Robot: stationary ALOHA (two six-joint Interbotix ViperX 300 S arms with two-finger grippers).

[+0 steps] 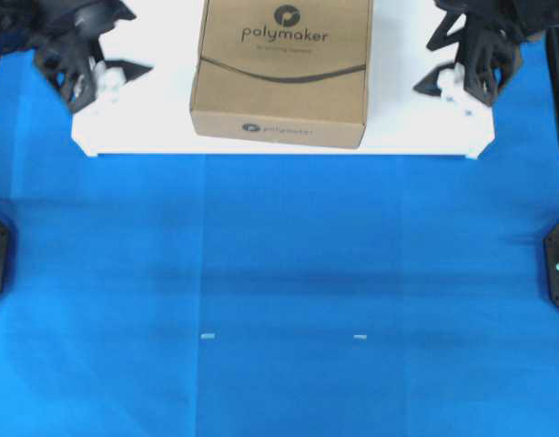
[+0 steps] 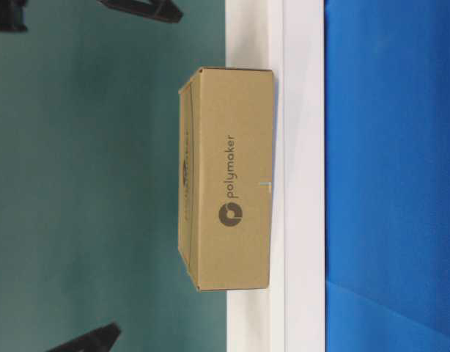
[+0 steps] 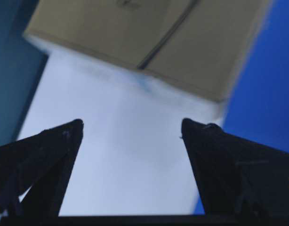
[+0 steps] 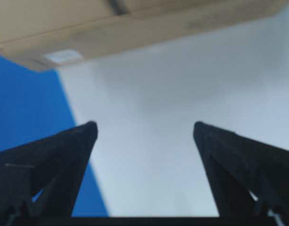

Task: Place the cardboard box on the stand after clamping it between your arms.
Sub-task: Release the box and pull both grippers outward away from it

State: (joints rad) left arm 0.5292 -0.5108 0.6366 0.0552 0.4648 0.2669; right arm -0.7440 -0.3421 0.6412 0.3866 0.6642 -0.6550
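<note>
Overhead view: box (image 1: pixel 281 71) sits on the stand (image 1: pixel 416 137), near the middle of its width, front face close to the stand's front edge, top logo readable. Stand lies at the far edge of the blue mat (image 1: pixel 279 300)

Left gripper (image 1: pixel 125 75) over the stand's left end, well apart from the box, jaws spread, nothing between them. Right gripper (image 1: pixel 434 86) over the stand's right end, also apart from the box, jaws spread and empty

Table-level view (turned sideways): box (image 2: pixel 229 180) flat on the stand (image 2: pixel 302 88), bottom face in full contact

Left wrist view: 2 fingers (image 3: pixel 50 155) wide apart, white stand top below, box (image 3: pixel 135 33) ahead and untouched

Right wrist view: same, fingers (image 4: pixel 55 160) parted, box (image 4: pixel 111 28) beyond them, a small pale label on its side

2 small pale marks on the mat toward its near edge
</note>
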